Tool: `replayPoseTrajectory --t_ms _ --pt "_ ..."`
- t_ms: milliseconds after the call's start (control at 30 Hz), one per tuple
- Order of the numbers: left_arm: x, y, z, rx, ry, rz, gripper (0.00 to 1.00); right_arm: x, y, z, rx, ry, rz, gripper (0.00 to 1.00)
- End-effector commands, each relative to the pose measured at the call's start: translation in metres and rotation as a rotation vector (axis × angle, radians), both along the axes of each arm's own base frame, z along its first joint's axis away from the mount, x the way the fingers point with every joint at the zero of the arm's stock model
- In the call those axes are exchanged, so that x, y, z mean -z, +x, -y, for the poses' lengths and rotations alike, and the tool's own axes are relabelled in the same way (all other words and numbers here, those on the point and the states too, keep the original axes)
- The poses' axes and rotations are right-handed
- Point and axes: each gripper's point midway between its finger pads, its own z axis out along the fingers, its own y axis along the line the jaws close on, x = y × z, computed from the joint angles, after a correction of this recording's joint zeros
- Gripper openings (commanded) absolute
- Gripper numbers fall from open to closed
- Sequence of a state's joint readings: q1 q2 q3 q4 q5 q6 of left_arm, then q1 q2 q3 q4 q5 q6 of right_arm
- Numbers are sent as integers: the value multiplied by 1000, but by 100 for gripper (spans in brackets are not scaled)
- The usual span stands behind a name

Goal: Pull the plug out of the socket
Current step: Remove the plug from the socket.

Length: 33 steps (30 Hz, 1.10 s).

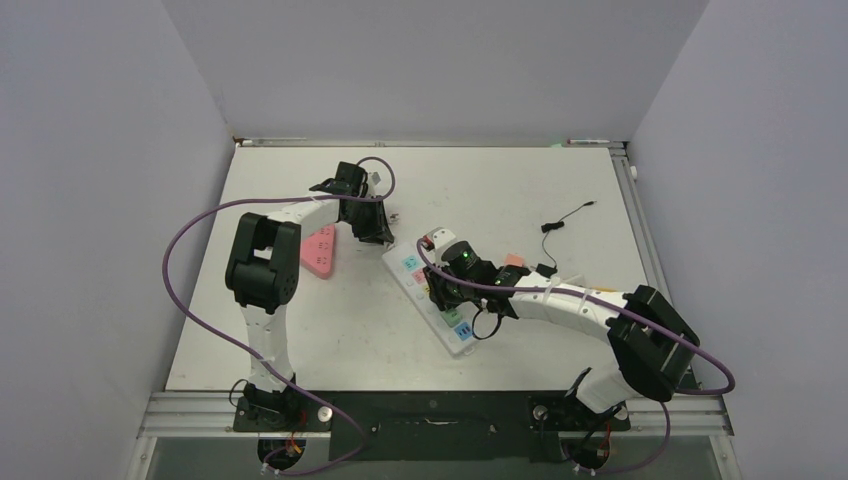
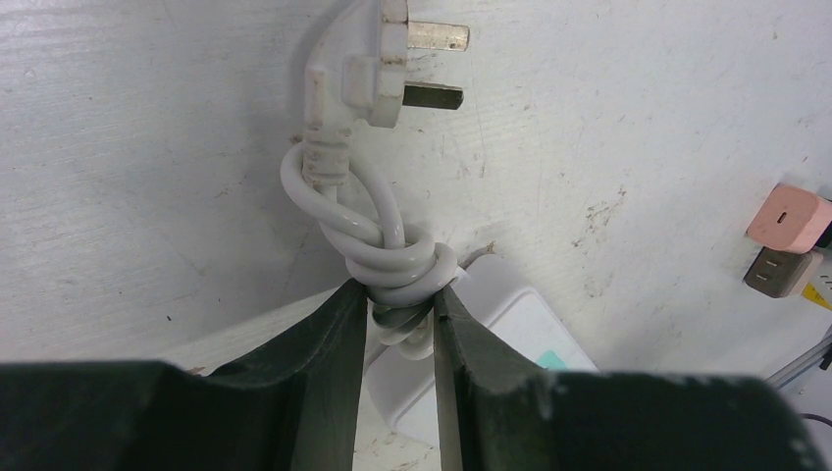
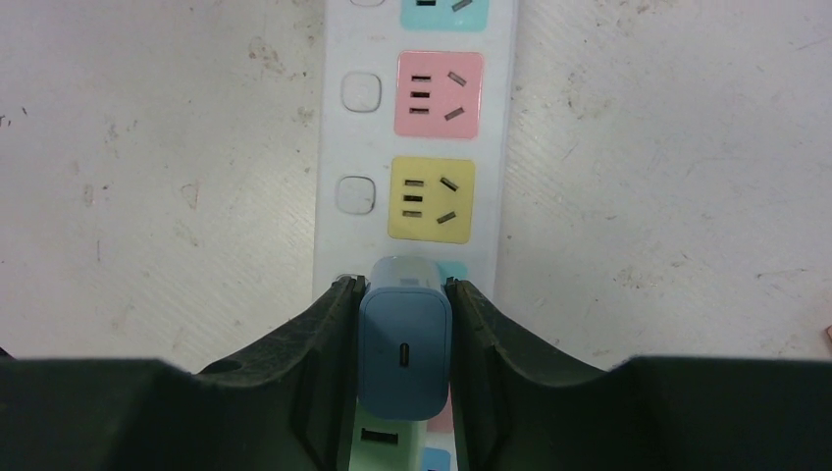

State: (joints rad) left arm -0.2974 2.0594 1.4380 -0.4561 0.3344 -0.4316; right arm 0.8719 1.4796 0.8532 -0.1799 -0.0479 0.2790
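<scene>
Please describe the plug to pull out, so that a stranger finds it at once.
Find the long white power strip in the middle of the table. The plug is the blue-grey block on it, pinched by the right gripper; the pink socket and yellow socket beside it are empty.

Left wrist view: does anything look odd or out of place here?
Yes. The white cord is bunched into a knot just below its three-pin plug, and the left gripper is shut on that knot.

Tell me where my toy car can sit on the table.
Bare table along the back wall, and near front, between pink block and power strip. Crowded in the middle: left hand, right hand and strip.
</scene>
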Motion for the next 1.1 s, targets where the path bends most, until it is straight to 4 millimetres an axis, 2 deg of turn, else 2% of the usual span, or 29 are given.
replayPoseTrajectory --t_ms 0,333,533,667,867,1067 --pt "15 15 -32 -46 109 25 0 -17 -11 -13 -91 50 9 5" --pt "16 16 -31 -45 108 24 0 -23 0 -4 -16 27 55 5" --pt "16 15 -32 -47 108 23 0 -52 22 11 129 38 156 5" --pt "16 15 -32 -48 107 23 0 -64 38 35 270 -5 200 5" --pt "14 16 -32 -48 106 27 0 -81 54 65 412 60 219 5" --pt "14 16 -32 -49 105 28 0 -57 71 110 550 126 115 5"
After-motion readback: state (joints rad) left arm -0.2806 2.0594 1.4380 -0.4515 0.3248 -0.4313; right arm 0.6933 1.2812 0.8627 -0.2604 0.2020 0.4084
